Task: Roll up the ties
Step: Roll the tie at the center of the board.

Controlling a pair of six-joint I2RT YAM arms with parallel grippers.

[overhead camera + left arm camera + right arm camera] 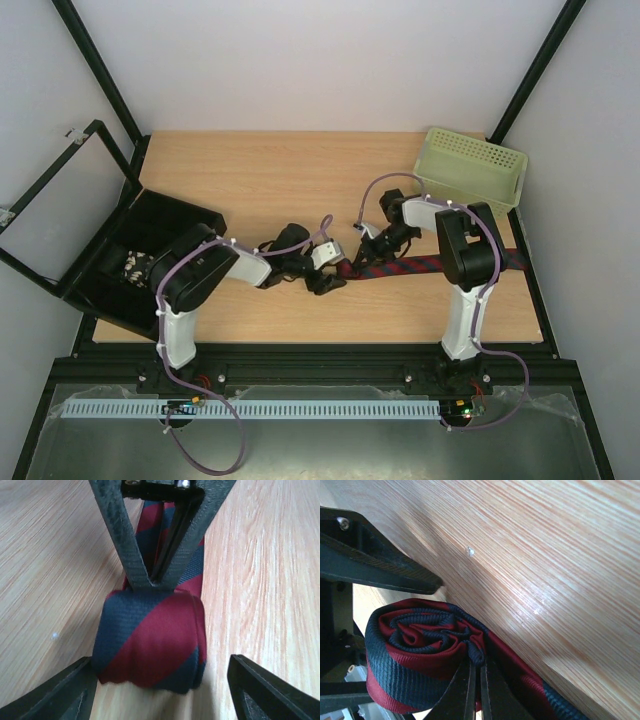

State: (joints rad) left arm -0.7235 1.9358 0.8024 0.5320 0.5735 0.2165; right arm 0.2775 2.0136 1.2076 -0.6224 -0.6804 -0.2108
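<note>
Tie (410, 265) lies on the table (250, 180). Its rolled end sits just off centre toward 5 o'clock, and the flat tail runs out to the 3 o'clock edge. Left gripper (160, 664) is spread wide and grips nothing, with its fingers straddling the roll from 9 o'clock. Right gripper (476, 675) is pinched closed at the roll's edge, where it meets the flat tail, entering at 12 o'clock in the left wrist view. Green basket (475, 165) is at 2 o'clock, black box (150, 250) at 9 o'clock.
</note>
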